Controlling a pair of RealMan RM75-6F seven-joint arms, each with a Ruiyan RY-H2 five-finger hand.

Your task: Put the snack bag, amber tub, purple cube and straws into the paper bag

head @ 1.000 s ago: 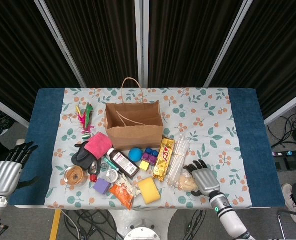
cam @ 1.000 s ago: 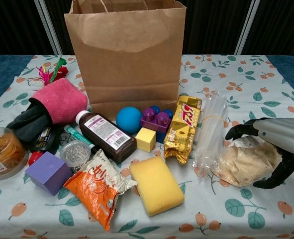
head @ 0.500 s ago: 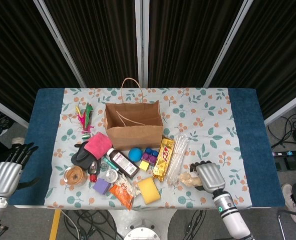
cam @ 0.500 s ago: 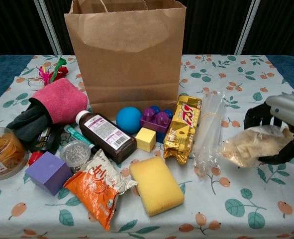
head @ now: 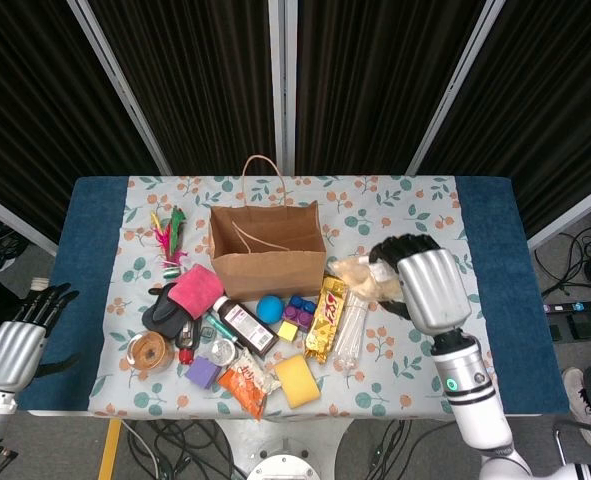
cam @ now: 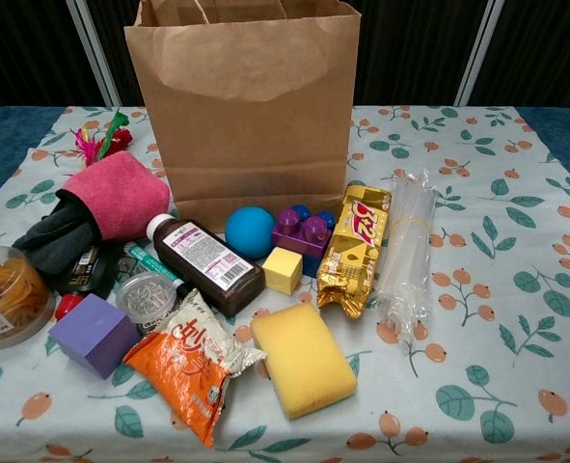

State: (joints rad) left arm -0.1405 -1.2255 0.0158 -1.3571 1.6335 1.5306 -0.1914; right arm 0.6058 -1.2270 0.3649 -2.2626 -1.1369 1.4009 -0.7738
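My right hand [head: 427,287] is raised above the table to the right of the brown paper bag [head: 267,245], gripping a clear snack bag [head: 359,277] of pale beige pieces. The chest view shows neither this hand nor its load. The paper bag [cam: 246,106] stands upright with its mouth open. The straws [head: 349,326] lie in a clear bundle [cam: 407,246] below the raised hand. The amber tub [head: 147,351] [cam: 5,294] and purple cube [head: 203,372] [cam: 94,334] sit at the front left. My left hand [head: 20,340] hovers open off the table's left edge.
An orange snack packet [cam: 196,371], yellow sponge [cam: 304,359], brown bottle [cam: 207,262], blue ball [cam: 250,231], gold biscuit pack [cam: 357,249] and purple toy bricks [cam: 302,231] crowd the bag's front. A pink cloth [cam: 116,193] over dark items lies to the left.
My right hand closed on the clear snack bag at the front right, lifted it and carried it up toward the paper bag, leaving the chest view. The left hand stayed put.
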